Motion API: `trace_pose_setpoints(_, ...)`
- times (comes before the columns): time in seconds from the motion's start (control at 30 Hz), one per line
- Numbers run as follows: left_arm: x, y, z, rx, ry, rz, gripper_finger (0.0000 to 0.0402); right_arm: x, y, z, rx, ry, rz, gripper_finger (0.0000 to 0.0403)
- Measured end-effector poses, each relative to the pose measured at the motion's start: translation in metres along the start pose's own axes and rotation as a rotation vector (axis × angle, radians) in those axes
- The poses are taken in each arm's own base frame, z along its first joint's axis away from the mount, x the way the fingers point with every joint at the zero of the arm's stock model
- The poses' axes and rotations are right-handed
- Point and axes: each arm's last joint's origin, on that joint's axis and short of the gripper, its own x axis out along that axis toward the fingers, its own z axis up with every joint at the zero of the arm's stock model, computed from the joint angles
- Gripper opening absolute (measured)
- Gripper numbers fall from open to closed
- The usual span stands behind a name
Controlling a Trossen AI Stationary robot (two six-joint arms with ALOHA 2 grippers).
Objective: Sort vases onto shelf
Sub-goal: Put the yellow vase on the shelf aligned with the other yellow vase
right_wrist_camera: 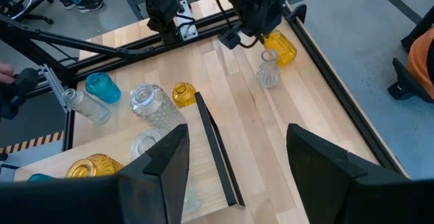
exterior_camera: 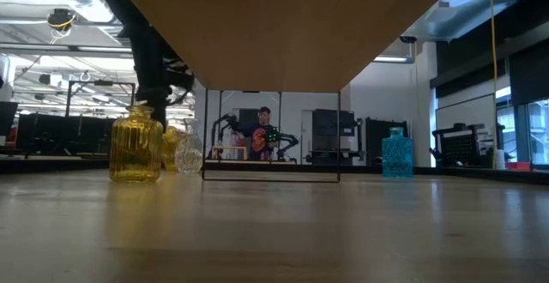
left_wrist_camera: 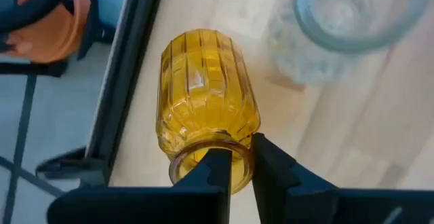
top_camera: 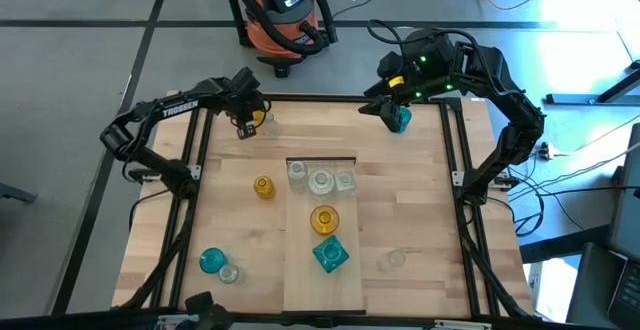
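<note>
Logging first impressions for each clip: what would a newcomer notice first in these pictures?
Probably the left claw at the table's far left corner, its fingers pinched on the rim of a ribbed amber vase. Next, the pale shelf down the table's middle, already carrying three clear vases, an amber one and a square teal one. The right claw hangs open above the far right corner, over a teal vase.
</note>
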Motion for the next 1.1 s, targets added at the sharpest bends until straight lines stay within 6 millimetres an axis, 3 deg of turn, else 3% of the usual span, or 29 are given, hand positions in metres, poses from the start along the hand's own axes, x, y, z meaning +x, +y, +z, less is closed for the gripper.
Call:
trace_pose_setpoints(0.13, -0.014, -0.007, -0.006, 0.000, 0.013, 0.005, 0.0025, 0.000, 0.000, 0.000, -0.002, -0.004, 0.000, 0.0205)
trace_pose_setpoints(0.23, -0.041, -0.012, -0.007, 0.004, 0.028, -0.009, 0.0022, 0.000, 0.000, 0.000, -0.002, -0.004, 0.000, 0.0205)
trace_pose_setpoints(0.37, -0.094, -0.023, -0.009, 0.030, 0.083, -0.035, 0.0022, 0.000, 0.000, 0.000, -0.014, -0.004, -0.001, 0.0205)
trace_pose_setpoints(0.5, -0.162, -0.042, -0.001, 0.100, 0.025, -0.105, 0.0022, 0.002, 0.000, 0.001, -0.032, -0.003, -0.002, 0.0205)
trace_pose_setpoints(0.57, -0.191, -0.056, 0.004, 0.157, 0.001, -0.151, 0.0022, 0.003, -0.001, 0.001, -0.032, 0.000, -0.001, 0.0205)
trace_pose_setpoints(0.7, -0.236, -0.096, 0.026, 0.260, -0.216, -0.294, 0.0021, 0.013, -0.002, 0.000, -0.042, 0.023, -0.002, 0.0205)
trace_pose_setpoints(0.8, -0.246, -0.134, 0.035, 0.352, -0.201, -0.346, 0.0020, 0.021, -0.004, -0.004, -0.035, 0.059, -0.004, 0.0205)
trace_pose_setpoints(0.93, -0.244, -0.180, 0.042, 0.416, -0.155, -0.369, 0.0018, 0.032, -0.006, -0.009, -0.026, 0.105, 0.004, 0.0205)
trace_pose_setpoints(1.1, -0.243, -0.210, 0.032, 0.350, -0.087, -0.400, 0.0018, 0.040, -0.006, -0.014, -0.023, 0.142, 0.060, 0.0205)
